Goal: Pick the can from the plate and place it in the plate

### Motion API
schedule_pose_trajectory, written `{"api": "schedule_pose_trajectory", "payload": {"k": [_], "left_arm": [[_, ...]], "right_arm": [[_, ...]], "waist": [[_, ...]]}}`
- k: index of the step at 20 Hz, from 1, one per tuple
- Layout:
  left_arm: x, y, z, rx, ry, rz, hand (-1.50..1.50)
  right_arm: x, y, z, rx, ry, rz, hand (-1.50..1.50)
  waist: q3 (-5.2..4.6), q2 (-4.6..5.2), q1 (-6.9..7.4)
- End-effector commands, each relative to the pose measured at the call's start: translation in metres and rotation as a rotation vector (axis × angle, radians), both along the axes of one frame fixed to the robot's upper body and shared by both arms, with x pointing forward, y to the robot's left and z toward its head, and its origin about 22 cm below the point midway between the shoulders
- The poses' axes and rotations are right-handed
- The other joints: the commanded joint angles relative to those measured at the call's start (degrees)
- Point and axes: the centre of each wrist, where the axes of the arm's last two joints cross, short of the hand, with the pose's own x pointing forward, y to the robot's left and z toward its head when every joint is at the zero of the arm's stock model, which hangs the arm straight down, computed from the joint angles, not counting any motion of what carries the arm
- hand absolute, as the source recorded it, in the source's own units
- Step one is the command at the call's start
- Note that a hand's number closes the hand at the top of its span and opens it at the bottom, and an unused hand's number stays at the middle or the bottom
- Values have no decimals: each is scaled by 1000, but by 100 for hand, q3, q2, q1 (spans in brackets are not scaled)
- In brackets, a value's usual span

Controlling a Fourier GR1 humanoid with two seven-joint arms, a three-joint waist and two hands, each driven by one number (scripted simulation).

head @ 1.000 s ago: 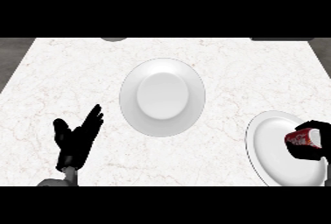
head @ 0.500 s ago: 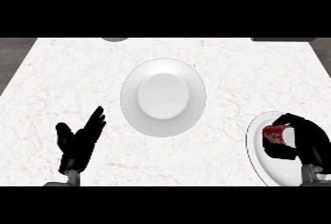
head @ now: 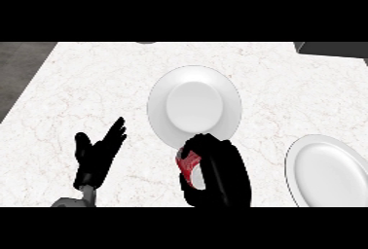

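Two plates lie on the white marbled counter (head: 86, 87): the centre plate (head: 194, 104) sits toward the middle, nearer the far edge, and the right plate (head: 327, 170) lies by the right edge, cut off by the view's right and lower limits. The can (head: 188, 166), red and white, is in the right hand (head: 215, 172), whose fingers and thumb are curled round it so that only a strip of its side shows between them. The hand holds it just at the near rim of the centre plate, well apart from the right plate, which looks bare. I judge this to be the carrying step: the can is off one plate and is brought toward the other, gripped from the side so it may be set down upright.

Whether the can is upright or tilted I cannot tell, since the hand hides most of it. Its height above the counter is also unclear. The left hand (head: 99, 151) rests near the counter's near edge, left of centre, fingers straight and close together, thumb spread to the side, holding nothing. Both forearms are largely cut off at the lower edge.
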Motion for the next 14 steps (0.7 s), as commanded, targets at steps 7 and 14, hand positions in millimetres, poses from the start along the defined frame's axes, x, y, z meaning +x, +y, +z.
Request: {"api": "schedule_pose_trajectory", "payload": {"k": [7,14], "left_arm": [[0,-3,2,-15,7,44,0],[-1,10,1,-9,0,55,0]], "right_arm": [[-67,70,-2,262,-124,-85,150],[-45,80,-10,434,-174,-187,150]], "waist": [[21,34,-335],[24,83,-358]]}}
